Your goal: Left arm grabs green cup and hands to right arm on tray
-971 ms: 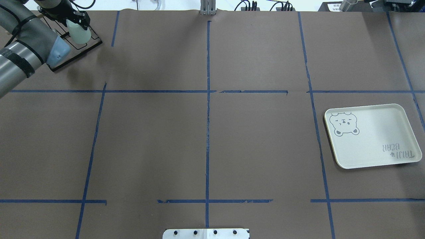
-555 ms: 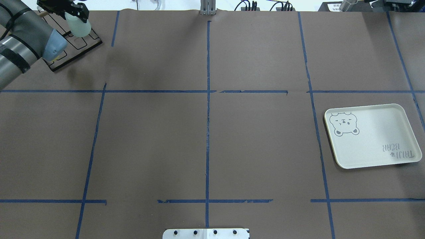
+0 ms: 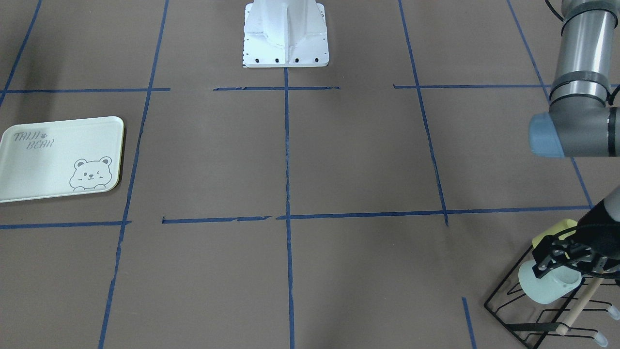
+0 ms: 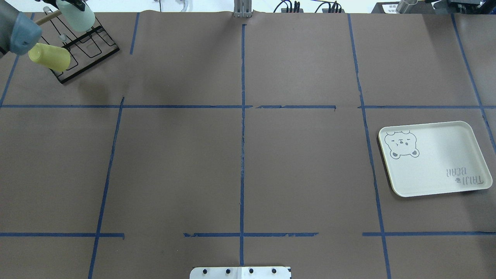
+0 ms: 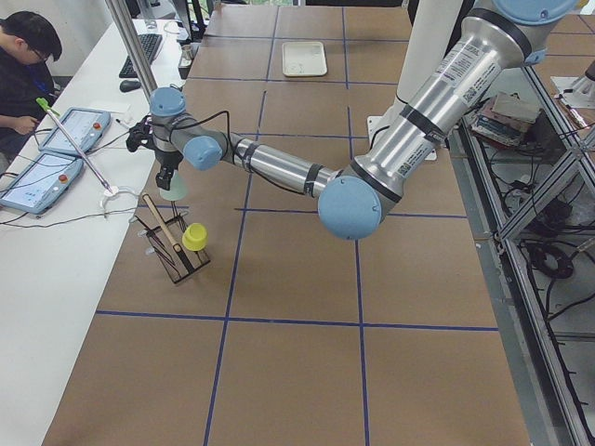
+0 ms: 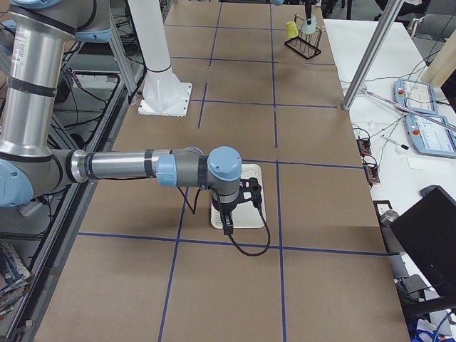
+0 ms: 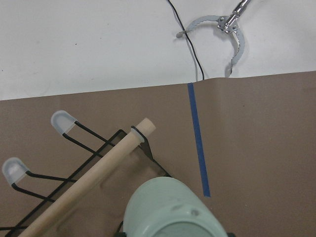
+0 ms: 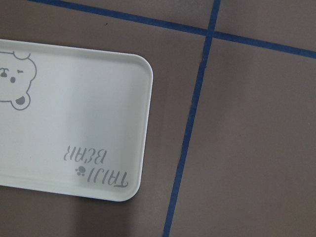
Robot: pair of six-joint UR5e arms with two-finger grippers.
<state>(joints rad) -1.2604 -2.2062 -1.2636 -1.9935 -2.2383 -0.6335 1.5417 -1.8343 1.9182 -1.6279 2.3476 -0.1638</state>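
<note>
We see the left hand [image 3: 557,264], clamped on the green cup [image 3: 545,288], has lifted it off the rack [image 4: 88,65] at the far-left corner of the counter [image 4: 174,155]; we judge the grab done and the handover by the tray [image 4: 434,182] next, with the right hand wide open.

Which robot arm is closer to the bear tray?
Right. The right arm hangs by the tray; the left arm is far off, its claw holding the green cup.

The left arm [image 3: 579,58] reaches far out.
The left gripper [image 3: 552,259] clamps the green cup [image 3: 550,290]; the right arm [image 6: 121,166] extends level, wrist down.
</note>
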